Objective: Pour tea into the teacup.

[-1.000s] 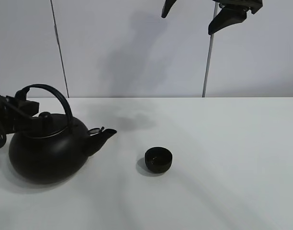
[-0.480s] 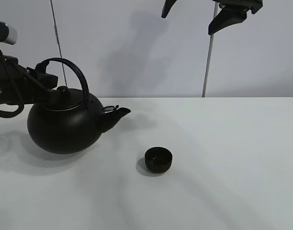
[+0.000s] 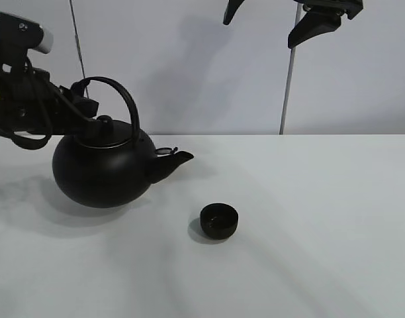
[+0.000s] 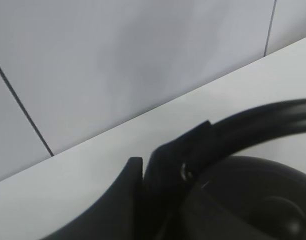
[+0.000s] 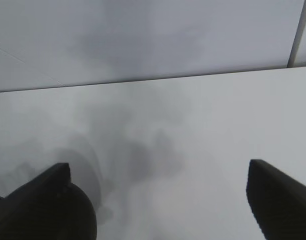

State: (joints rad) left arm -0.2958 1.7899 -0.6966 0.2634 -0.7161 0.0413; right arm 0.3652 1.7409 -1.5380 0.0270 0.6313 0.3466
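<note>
The big round black kettle hangs above the white table at the left, its spout pointing right towards the teacup. My left gripper is shut on the kettle's arched handle. In the left wrist view a dark finger clamps the handle above the kettle's lid. The small black teacup stands on the table, lower right of the spout and apart from it. My right gripper is open and empty, high at the top; it also shows in the right wrist view.
The white table stretches to the right of the cup. A pale wall stands behind it, with a thin vertical seam and a grey strip.
My left gripper has lifted the kettle off the table and carried it up and to the right, closer to the teacup. The cup and the right gripper have not moved.
</note>
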